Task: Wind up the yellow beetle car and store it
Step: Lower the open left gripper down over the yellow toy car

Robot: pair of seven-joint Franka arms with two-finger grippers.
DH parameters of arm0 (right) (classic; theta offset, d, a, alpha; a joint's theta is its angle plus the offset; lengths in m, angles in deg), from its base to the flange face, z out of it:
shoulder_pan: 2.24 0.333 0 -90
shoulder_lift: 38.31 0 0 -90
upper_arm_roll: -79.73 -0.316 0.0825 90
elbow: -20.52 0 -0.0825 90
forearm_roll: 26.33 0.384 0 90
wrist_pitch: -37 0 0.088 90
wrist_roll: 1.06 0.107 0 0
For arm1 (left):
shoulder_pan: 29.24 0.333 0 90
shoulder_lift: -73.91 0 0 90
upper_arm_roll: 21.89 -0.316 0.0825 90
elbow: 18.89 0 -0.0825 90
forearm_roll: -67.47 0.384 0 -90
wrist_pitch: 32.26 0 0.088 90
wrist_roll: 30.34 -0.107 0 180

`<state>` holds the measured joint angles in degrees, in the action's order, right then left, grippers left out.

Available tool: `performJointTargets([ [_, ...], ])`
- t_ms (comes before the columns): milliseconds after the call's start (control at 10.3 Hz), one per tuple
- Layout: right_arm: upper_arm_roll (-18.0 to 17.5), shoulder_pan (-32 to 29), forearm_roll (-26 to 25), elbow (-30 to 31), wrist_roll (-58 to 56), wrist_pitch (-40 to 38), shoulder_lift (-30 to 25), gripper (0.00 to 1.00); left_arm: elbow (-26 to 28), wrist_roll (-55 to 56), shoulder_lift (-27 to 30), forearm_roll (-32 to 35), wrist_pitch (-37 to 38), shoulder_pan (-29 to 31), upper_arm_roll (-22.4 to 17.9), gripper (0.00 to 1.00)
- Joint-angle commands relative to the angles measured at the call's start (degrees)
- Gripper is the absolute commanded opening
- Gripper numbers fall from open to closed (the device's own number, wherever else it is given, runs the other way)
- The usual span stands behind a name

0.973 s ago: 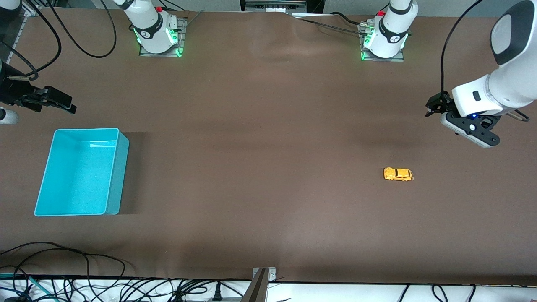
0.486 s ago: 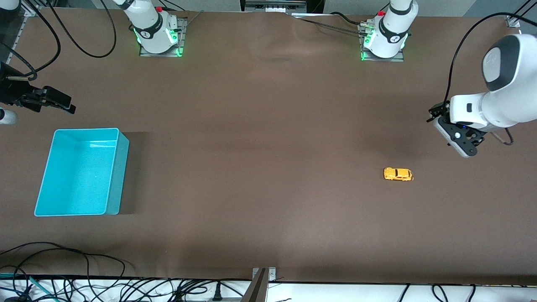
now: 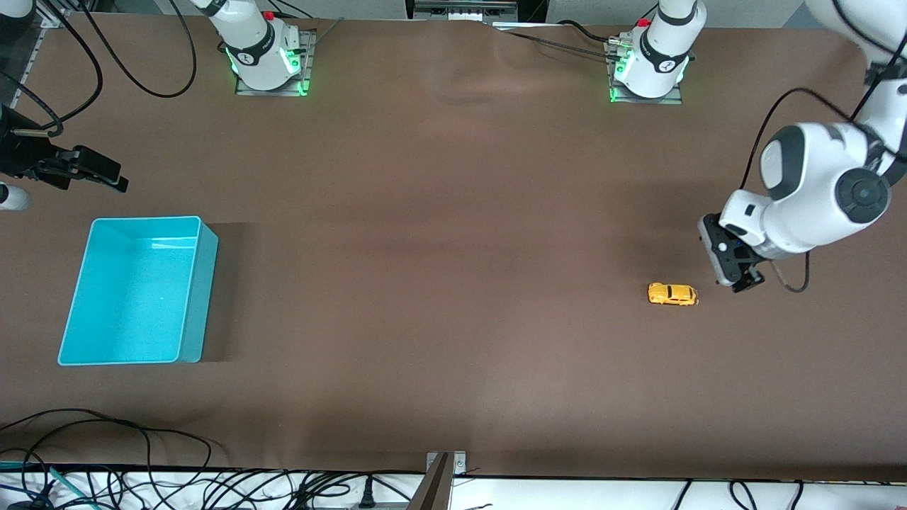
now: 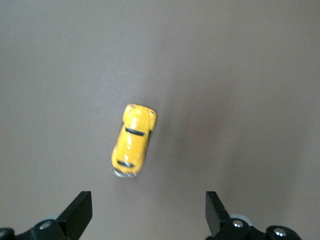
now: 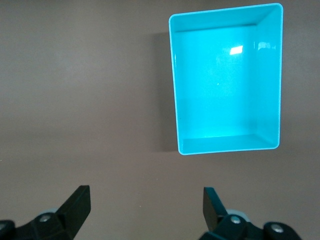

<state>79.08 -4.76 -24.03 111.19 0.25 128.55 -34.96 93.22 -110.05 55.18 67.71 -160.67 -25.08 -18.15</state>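
- Yellow-orange and glossy, the yellow beetle car (image 3: 672, 294) is sitting on its wheels on the bare brown worktop (image 3: 453, 283), toward the left arm's end and well apart from the turquoise bin (image 3: 134, 290) at the right arm's end.
- Your left claw (image 3: 737, 273) is hanging just beside the car, on its left-arm side, with its fingers (image 4: 80, 212) spread wide and holding nothing; in the left wrist view the car (image 4: 132, 141) is lying ahead of the gap, not yet between the tips.
- Your right claw (image 3: 99, 173) is waiting, wide and empty, near the bin's edge farther from the front camera.
- You are probably dealing with a light, stiff, smooth toy that is likely to roll or skid if nudged.
- Consider taking it across the flat sides of the body, between the wheels, rather than on the rounded roof, which could slip.
- The step in hand looks like the approach for pickup; winding and storing are not yet done.
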Motion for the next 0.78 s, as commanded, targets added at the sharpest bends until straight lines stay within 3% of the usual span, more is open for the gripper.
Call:
performJointTargets([
  [0, -0.14, -0.29, 1.21, 0.12, -1.13, -0.49, 0.17, 1.00, -1.98, -7.99, -5.86, 0.73, -6.46, 0.24, 0.47, 1.00],
  [292, -0.05, -0.38, 1.30, 0.30, -1.13, -0.58, 0.26, 1.00, -3.03, -11.95, -11.49, 0.82, -10.97, 0.41, 0.47, 1.00],
  [681, 0.04, -0.38, 1.56, 0.03, -1.57, -0.14, 0.61, 1.00, -3.12, -12.40, -14.67, 0.64, -13.79, 1.11, 0.56, 1.00],
])
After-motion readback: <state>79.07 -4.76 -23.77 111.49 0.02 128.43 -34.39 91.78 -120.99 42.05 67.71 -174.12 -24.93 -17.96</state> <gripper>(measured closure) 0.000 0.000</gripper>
